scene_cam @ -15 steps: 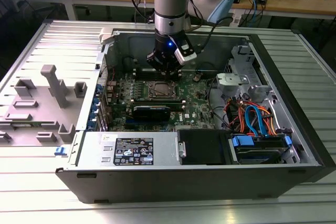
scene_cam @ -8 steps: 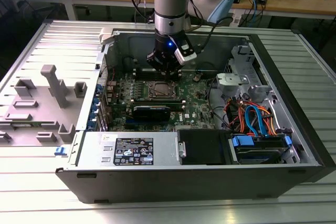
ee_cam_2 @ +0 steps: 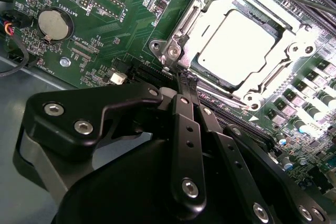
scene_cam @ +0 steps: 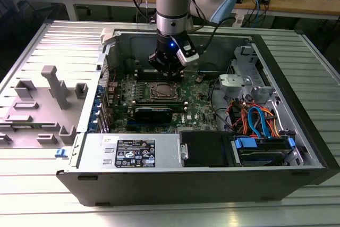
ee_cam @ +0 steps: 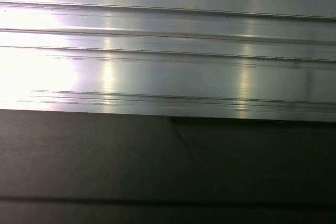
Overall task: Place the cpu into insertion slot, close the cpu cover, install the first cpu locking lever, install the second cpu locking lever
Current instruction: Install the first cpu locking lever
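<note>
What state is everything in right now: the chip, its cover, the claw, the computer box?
cpu: seated, top showing through the cover.
cover: down over the cpu.
slot: filled by the cpu.
gripper: shut, tips at the cover's corner.
case: lying flat, side open.
coin battery: in its holder.

In the second wrist view the black jointed metal gripper (ee_cam_2: 185,80) hid one corner of the thin silvery square-framed cpu cover (ee_cam_2: 286,69), whose far side lay within the picture. In the exterior view the dull silver-grey square cpu (scene_cam: 161,92) was too small to assess.
</note>
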You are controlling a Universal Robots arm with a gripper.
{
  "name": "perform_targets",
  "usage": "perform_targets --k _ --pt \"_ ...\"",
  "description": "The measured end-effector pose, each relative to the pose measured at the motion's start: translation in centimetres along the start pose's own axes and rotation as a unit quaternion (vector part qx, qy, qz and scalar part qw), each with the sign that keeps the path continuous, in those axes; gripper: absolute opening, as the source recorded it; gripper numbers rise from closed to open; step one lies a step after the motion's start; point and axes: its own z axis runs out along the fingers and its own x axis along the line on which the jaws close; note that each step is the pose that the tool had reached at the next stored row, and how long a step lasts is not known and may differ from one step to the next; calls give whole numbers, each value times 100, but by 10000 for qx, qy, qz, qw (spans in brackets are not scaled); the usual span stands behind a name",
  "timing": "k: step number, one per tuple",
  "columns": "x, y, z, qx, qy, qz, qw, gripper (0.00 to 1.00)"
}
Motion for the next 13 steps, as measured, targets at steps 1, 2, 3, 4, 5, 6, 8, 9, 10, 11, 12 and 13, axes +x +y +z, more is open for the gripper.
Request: perform_targets --k 1,2,3,4,5,6,8,9,10,11,12,13 --pt "0 0 0 0 0 0 10000 11" --pt "0 0 0 0 0 0 10000 11" --pt "0 0 -4 -1 -1 0 10000 11" --pt "-1 0 -19 -2 -2 0 10000 11" --pt "-1 0 -29 -1 -1 0 10000 11" --pt "-1 0 -34 0 -1 0 10000 11" --pt "-2 -1 -34 -1 -1 0 10000 11" --pt "-4 -1 -34 0 0 -1 10000 11" --pt "-9 -2 -34 1 1 0 10000 11" --pt "-16 -2 -33 1 1 0 10000 11" --pt "-23 -2 -32 1 0 0 10000 11" --pt "-27 -2 -31 0 0 0 10000 11"
